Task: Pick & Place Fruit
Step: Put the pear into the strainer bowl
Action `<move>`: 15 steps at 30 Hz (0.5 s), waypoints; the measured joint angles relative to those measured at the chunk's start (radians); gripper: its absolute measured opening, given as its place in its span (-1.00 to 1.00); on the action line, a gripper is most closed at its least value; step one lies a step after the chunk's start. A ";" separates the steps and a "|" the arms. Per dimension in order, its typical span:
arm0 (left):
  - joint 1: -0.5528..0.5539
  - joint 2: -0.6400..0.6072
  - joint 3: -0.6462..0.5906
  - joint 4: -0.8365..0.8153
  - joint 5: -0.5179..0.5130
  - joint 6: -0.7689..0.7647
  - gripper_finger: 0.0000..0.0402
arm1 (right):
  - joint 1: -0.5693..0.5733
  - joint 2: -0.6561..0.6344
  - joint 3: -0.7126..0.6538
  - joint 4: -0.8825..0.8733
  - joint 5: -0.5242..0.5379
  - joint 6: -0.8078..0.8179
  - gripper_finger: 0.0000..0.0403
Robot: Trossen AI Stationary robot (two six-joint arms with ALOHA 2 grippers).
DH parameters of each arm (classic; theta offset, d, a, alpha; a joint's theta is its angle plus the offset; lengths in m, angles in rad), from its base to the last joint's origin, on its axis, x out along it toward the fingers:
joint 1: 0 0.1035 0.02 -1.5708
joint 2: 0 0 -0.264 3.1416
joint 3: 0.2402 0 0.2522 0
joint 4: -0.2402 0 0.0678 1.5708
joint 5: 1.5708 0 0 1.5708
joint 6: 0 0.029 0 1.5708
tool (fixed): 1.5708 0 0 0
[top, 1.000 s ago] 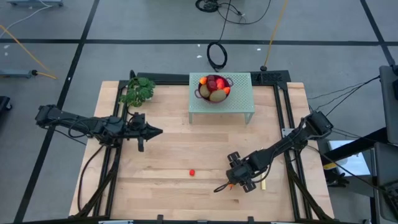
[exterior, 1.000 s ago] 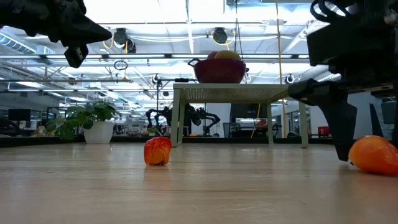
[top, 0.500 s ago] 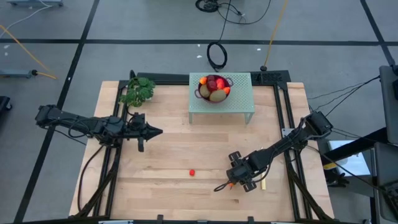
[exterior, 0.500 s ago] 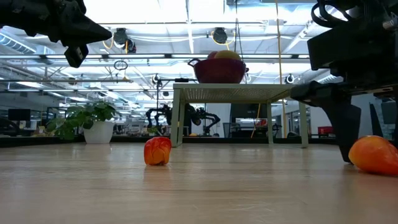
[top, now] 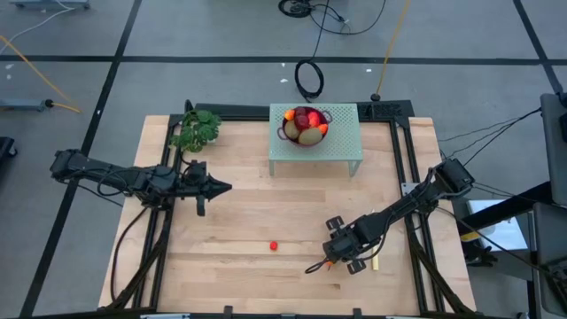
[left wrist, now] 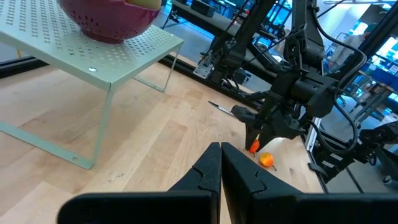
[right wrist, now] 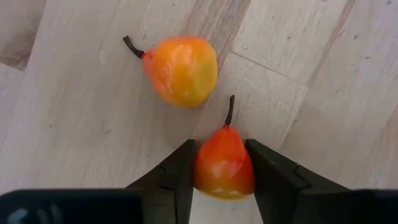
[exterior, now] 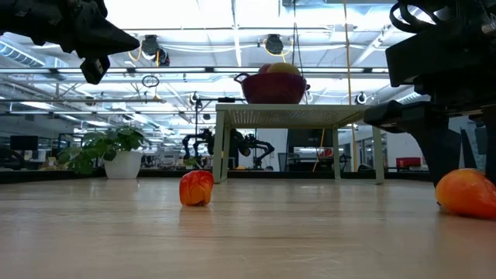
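Observation:
A small orange-red pear-shaped fruit [right wrist: 224, 167] with a dark stem sits between the fingers of my right gripper [right wrist: 219, 147], which is shut on it near the table's near-right part [top: 330, 259]. A second such fruit [right wrist: 180, 70] lies on the wood just beside it, also seen in the low view [exterior: 465, 192]. A small red fruit [top: 274, 245] rests on the table farther left. My left gripper [top: 226, 187] is shut and hovers over the table's left middle, touching nothing. My right gripper pinches the orange-red fruit by its wide body [right wrist: 208, 177] between the two fingers [right wrist: 179, 171], one on each side. The fingers come from above, pointing down. The stem [right wrist: 230, 111] points out beyond the fingertips. Whether the fruit is clear of the wood I cannot tell.
A dark red colander [exterior: 271, 87] holding several fruits stands on a pale green perforated stand [top: 341, 151] at the table's far middle. A leafy potted sprig [top: 197, 128] is at the far left. A slim yellowish knife [top: 375, 263] lies right of my right gripper. Bare wood lies between the arms.
In the low view my right gripper's visible finger has shifted a little toward the table's right, closer to the orange-red fruit lying there. The fruits on the table have kept their places.

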 joint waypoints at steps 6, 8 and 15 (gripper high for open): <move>0.000 0.000 0.000 0.000 0.000 0.000 -0.95 | -0.001 -0.009 0.000 -0.030 0.003 0.000 -0.41; 0.000 0.000 0.000 0.000 0.000 0.001 -0.95 | -0.006 -0.024 0.000 -0.065 0.006 0.012 -0.40; 0.000 0.000 0.000 0.000 0.000 0.023 -0.95 | -0.045 -0.155 -0.001 -0.153 0.007 0.106 -0.43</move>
